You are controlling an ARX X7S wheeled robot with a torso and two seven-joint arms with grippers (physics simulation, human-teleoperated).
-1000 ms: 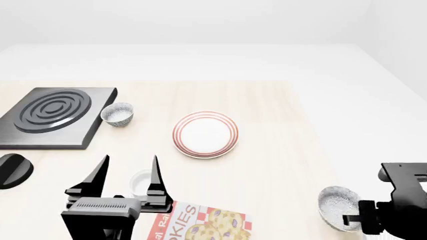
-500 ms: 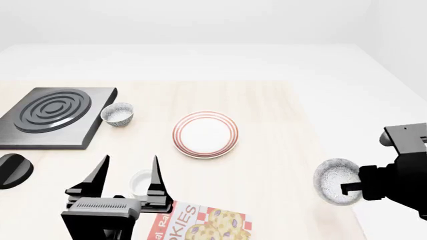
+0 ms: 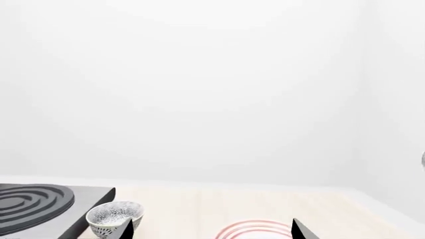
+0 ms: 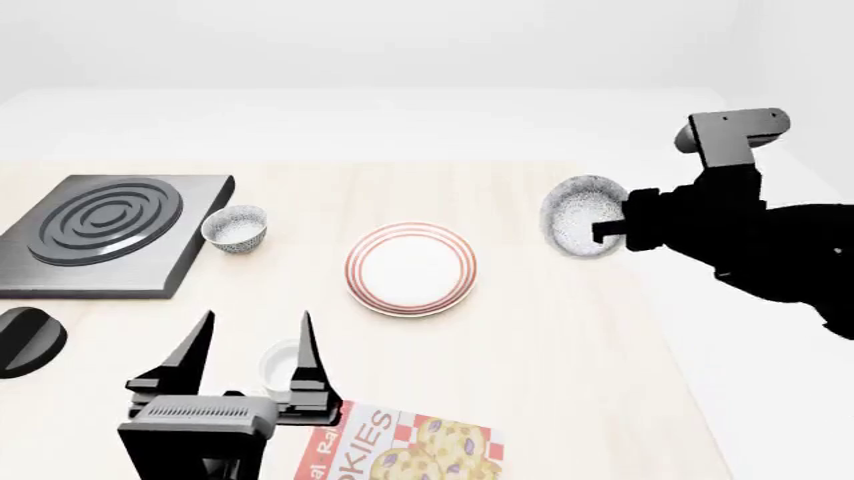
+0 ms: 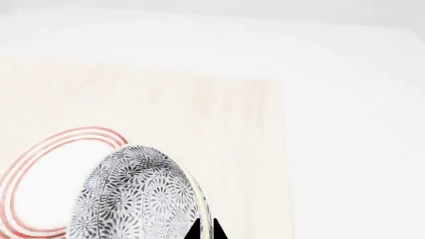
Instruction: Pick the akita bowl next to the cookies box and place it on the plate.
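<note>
Since a second ago my right end effector (image 4: 611, 228) has swung the akita bowl (image 4: 583, 217) from low beside the tabletop's (image 4: 561, 330) near right corner up and inward; it now hangs tipped on its side, mouth facing away from the plate (image 4: 411, 268), off to the plate's right and apart from it; right end effector is clamped on the bowl's rim, fingertips showing at the rim in the right wrist view; plate edge (image 5: 40, 149) lies below and beside the bowl (image 5: 136, 196) there; pick looks done, transport under way; I judge what's left is to carry it over the plate centre, level it and lower; left end effector (image 4: 254, 350) parked, fingers spread wide around nothing, over a small white cup (image 4: 280, 362) near the cookies box (image 4: 400, 450); second speckled bowl (image 4: 235, 228) by the black burner (image 4: 107, 232) untouched
</note>
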